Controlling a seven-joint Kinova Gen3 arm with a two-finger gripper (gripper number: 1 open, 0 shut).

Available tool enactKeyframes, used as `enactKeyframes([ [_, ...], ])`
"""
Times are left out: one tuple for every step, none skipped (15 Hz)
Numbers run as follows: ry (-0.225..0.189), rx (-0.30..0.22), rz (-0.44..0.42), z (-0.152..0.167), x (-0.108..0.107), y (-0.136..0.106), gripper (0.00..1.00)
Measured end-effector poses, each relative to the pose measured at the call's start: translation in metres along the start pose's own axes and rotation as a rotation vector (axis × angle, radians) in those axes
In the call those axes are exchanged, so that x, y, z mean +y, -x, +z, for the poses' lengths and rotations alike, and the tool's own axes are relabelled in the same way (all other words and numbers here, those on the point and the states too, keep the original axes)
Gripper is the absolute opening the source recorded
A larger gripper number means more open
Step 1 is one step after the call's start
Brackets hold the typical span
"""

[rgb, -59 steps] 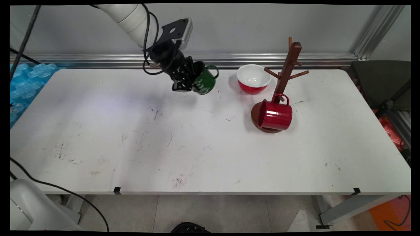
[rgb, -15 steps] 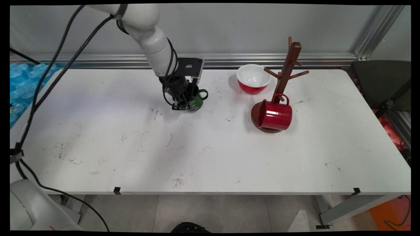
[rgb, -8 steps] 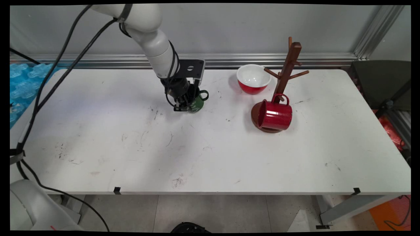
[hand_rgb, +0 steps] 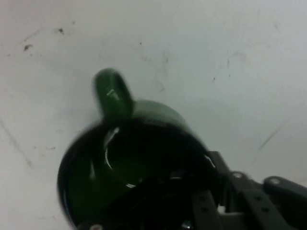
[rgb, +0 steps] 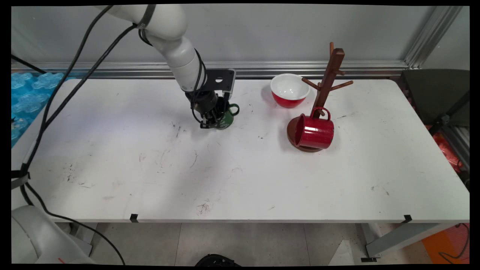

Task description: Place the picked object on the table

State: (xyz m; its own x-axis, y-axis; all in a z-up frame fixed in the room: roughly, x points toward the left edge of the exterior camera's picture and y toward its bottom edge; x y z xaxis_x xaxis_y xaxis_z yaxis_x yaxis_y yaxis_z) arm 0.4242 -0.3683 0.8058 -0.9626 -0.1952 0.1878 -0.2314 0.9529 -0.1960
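Gripper (rgb: 212,122) work first: we see the black two-finger gripper pointing down at the white table (rgb: 262,180), towards its far edge and a little left of the middle. It is closed on the near-left wall of the small dark green enamel mug (rgb: 226,118), one finger inside the rim and one outside, as best we can read it from the hand view. We see the mug standing nearly upright, its bottom at or just above the tabletop, its handle turned to the right. Well apart to the right, near the far edge, we find the red bowl with a white inside (rgb: 289,92). Just beside that is the brown wooden mug tree (rgb: 328,77), with a red enamel mug (rgb: 315,132) hanging by its handle from a low peg above the round base.
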Motion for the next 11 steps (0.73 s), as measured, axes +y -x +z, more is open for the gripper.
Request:
enactKeyframes([
  [-0.001, 0.0, -0.001, 0.0005, -0.0002, -0.0001, 1.0],
  [-0.001, 0.001, -0.003, 0.0012, -0.0003, -0.0002, 1.0],
  [-0.002, 0.002, -0.004, 0.0017, -0.0006, -0.0004, 1.0],
  [-0.003, 0.003, -0.006, 0.0022, -0.0007, -0.0003, 1.0],
  [-0.004, 0.004, -0.006, 0.0026, -0.001, -0.0005, 1.0],
  [-0.005, 0.005, -0.006, 0.0027, -0.0012, -0.001, 1.0],
  [-0.005, 0.007, -0.007, 0.0029, -0.0012, -0.0015, 1.0],
  [-0.006, 0.008, -0.007, 0.0028, -0.0014, -0.0019, 1.0],
  [-0.007, 0.01, -0.007, 0.0027, -0.0014, -0.0025, 1.0],
  [-0.007, 0.012, -0.008, 0.0025, -0.0014, -0.003, 1.0],
  [-0.008, 0.015, -0.008, 0.0019, -0.0014, -0.0037, 1.0],
])
